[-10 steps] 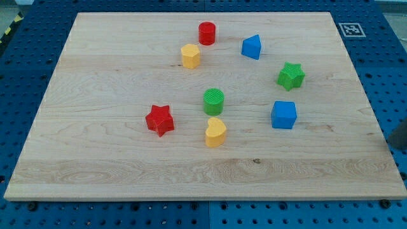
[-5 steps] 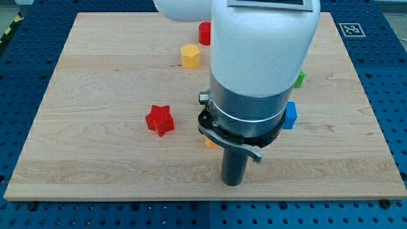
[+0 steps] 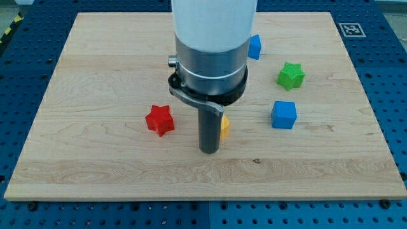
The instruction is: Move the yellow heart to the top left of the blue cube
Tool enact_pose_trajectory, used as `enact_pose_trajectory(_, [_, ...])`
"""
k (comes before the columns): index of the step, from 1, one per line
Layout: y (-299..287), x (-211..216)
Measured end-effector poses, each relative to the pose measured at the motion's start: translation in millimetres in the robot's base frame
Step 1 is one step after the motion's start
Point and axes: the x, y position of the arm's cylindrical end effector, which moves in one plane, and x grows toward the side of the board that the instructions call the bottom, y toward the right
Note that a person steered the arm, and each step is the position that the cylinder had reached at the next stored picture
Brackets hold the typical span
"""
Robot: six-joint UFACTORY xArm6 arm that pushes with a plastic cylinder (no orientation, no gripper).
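Note:
The yellow heart (image 3: 224, 126) shows only as a small sliver, mostly hidden behind the rod. The blue cube (image 3: 283, 114) sits to its right, apart from it. My tip (image 3: 209, 151) rests on the board just below and left of the heart, close to it; contact cannot be told. The arm's white and grey body covers the board's upper middle.
A red star (image 3: 159, 119) lies left of my tip. A green star (image 3: 290, 75) sits above the blue cube. A second blue block (image 3: 255, 46) peeks out beside the arm near the top. The wooden board (image 3: 95, 76) lies on a blue pegboard table.
The arm came in from the view's right and now stands further left. Its tip went from below right of the heart to below left. The red cylinder, yellow block and green cylinder are now hidden.

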Motion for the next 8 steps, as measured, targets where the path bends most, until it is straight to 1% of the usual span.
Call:
enact_pose_trajectory(2, [0,-20])
enact_pose_trajectory(3, [0,-38])
enact_pose_trajectory(4, [21,-55])
enact_pose_trajectory(5, [68,-53])
enact_pose_trajectory(6, [93,-50])
enact_pose_trajectory(7, [95,-50])
enact_pose_trajectory(8, [119,-50])
